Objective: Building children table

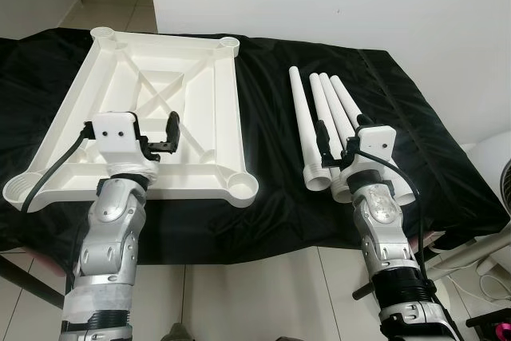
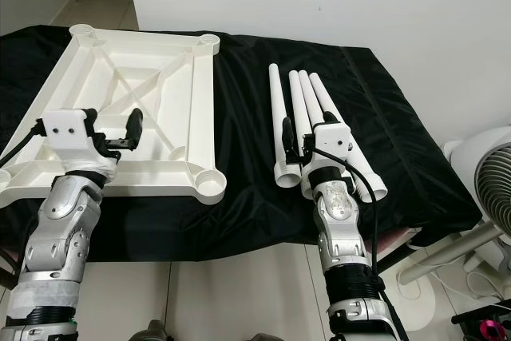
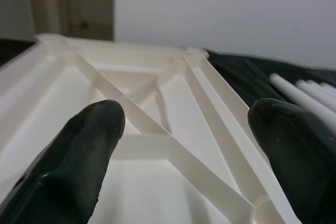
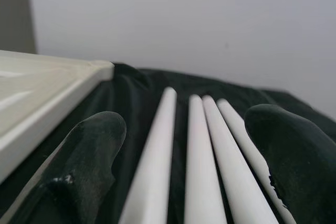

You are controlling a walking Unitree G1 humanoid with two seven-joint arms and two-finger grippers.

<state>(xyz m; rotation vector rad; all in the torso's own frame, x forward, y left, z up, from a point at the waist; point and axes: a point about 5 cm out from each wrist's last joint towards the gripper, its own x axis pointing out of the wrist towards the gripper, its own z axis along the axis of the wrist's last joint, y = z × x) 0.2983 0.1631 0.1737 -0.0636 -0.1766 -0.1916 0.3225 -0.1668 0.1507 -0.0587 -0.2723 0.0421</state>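
Note:
A white plastic tabletop lies upside down on the black cloth, its ribs and round corner sockets facing up. Several white tube legs lie side by side to its right. My left gripper hovers open over the tabletop's near edge, with the ribs visible between its fingers. My right gripper is open just above the near ends of the legs, holding nothing.
The black cloth covers a table that ends just in front of me, with tiled floor below. A white fan and cables stand at the right. A white wall runs behind, and a doorway opens at the far left.

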